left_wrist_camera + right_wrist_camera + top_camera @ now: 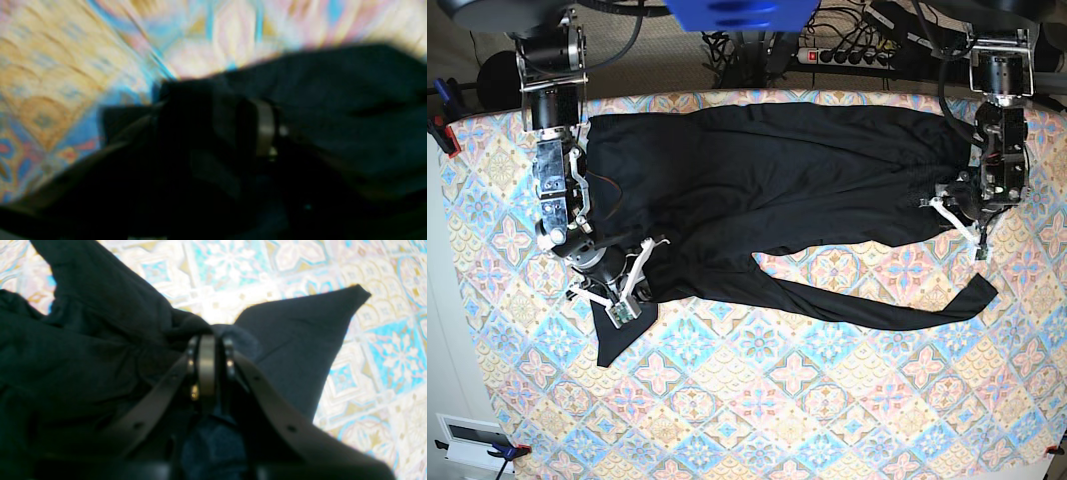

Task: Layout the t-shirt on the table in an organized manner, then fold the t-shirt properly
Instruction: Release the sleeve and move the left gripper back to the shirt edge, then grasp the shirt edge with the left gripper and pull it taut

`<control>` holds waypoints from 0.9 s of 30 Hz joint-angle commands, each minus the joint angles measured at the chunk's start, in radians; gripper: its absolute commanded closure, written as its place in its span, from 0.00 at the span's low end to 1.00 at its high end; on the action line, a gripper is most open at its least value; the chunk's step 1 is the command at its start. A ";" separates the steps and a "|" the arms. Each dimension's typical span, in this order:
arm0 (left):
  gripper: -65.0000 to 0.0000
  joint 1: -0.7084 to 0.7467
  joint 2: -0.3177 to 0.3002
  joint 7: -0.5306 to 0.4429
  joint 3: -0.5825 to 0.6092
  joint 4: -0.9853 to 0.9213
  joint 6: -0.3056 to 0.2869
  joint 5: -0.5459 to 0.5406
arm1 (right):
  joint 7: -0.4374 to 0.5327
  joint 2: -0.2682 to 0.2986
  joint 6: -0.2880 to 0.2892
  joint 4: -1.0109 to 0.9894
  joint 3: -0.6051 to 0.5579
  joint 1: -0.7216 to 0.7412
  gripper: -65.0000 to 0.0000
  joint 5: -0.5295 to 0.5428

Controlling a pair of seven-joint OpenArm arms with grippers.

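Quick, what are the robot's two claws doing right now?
Left gripper: the picture is too blurry to tell if it grips the t-shirt.
Right gripper: jaws closed, pinching the t-shirt.

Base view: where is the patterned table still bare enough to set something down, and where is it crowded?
The widest bare stretch of the table lies below the long sleeve, along the near edge. A small bare pocket sits between sleeve and body. The far half is crowded: the t-shirt spans it, with the right claw gripping one end and the left claw open near the other.
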 commanded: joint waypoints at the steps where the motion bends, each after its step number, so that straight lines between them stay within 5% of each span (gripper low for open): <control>1: 0.71 -0.014 -0.017 0.022 0.016 0.011 -0.011 -0.016 | 0.024 0.011 -0.003 0.025 0.005 0.024 1.00 0.010; 4: 1.00 -0.017 -0.014 0.012 -0.018 0.012 -0.009 -0.020 | 0.024 0.011 -0.003 0.025 0.005 0.024 1.00 0.010; 14: 1.00 -0.227 -0.008 -0.006 -0.342 0.012 -0.009 -0.027 | 0.026 0.011 -0.003 0.028 0.005 0.025 1.00 0.010; 20: 1.00 -0.330 -0.005 -0.107 -0.342 0.005 -0.005 -0.016 | 0.036 0.011 -0.003 0.017 0.005 0.027 1.00 0.010; 27: 1.00 -0.453 0.087 -0.207 -0.340 -0.160 -0.005 0.063 | 0.053 0.011 -0.003 -0.037 0.003 0.113 1.00 0.010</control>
